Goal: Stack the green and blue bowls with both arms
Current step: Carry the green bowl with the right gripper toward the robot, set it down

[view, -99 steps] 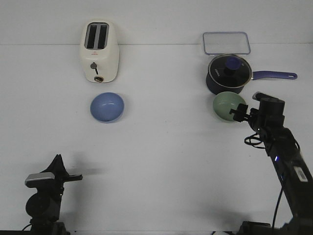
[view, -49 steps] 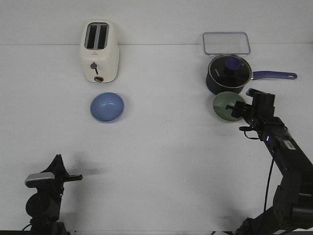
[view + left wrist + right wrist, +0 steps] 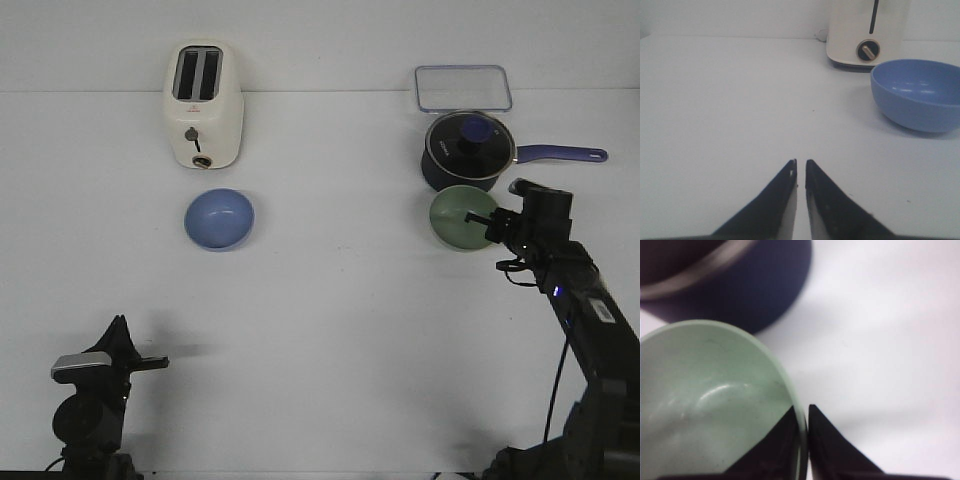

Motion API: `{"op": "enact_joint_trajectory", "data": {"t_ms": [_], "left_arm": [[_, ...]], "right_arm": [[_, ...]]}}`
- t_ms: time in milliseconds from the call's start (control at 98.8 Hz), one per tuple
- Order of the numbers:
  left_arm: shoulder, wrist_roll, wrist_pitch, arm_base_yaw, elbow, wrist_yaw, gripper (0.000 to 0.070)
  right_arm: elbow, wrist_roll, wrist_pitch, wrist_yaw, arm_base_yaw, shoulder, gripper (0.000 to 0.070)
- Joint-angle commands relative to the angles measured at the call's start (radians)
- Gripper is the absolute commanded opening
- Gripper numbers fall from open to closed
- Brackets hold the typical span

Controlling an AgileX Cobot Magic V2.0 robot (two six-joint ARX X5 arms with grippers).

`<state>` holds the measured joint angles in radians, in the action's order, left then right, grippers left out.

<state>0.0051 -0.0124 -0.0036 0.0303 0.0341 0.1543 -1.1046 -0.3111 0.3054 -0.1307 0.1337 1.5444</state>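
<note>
Gripping the right-hand rim of the green bowl point(image 3: 459, 218), the right gripper point(image 3: 489, 226) has one finger inside the wall and one outside, as the right wrist view confirms: the two dark fingers point(image 3: 835, 455) close on the pale green rim point(image 3: 740, 405) with almost no gap. The green bowl sits at the right of the white worktop point(image 3: 330, 330), upright, immediately on the near side of the dark blue saucepan point(image 3: 468, 150). Whether bowl and saucepan touch cannot be determined. The saucepan carries a glass lid with a blue knob, and its handle points right. Beyond it, at the far edge, lies a clear rectangular container lid point(image 3: 463, 88).

The blue bowl point(image 3: 219, 219) stands upright at the left of the worktop, well apart from the green bowl and on the near side of the cream toaster point(image 3: 203, 105). In the left wrist view the blue bowl point(image 3: 916, 94) appears empty, with the toaster's dial point(image 3: 868, 50) behind it.

The left gripper point(image 3: 150, 363) rests low at the near left corner, well apart from the blue bowl. Its fingers point(image 3: 780, 200) are drawn together, tips nearly meeting, with nothing between them point(image 3: 801, 162).

Both bowls are on the worktop; neither is inside the other.
</note>
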Motion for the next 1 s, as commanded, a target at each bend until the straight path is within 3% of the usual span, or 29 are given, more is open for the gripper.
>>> {"op": "enact_joint_trajectory", "data": {"t_ms": [0,202,415,698,789,991], "left_arm": [[-0.002,0.012,0.012,-0.001,-0.020,-0.001,0.0015],[-0.002,0.012,0.012,-0.001,-0.020,-0.002,0.0015],[-0.002,0.012,0.012,-0.001,-0.020,-0.002,0.0015],[-0.002,0.012,0.012,-0.001,-0.020,-0.001,0.0015],[-0.002,0.012,0.012,-0.001,-0.020,-0.002,0.0015],[-0.002,0.012,0.012,-0.001,-0.020,-0.002,0.0015]], "right_arm": [[-0.018,0.000,0.021,-0.029,-0.004,-0.085,0.0000],[0.109,0.002,0.095,-0.064,-0.116,-0.362,0.0000],[0.317,-0.036,0.092,-0.073,-0.410,-0.553,0.0000],[0.439,-0.135,0.024,0.052,-0.759,-0.471,0.0000],[0.440,-0.138,0.009,0.104,-0.821,-0.416,0.0000],[0.440,-0.153,-0.028,0.129,-0.874,-0.324,0.0000]]}}
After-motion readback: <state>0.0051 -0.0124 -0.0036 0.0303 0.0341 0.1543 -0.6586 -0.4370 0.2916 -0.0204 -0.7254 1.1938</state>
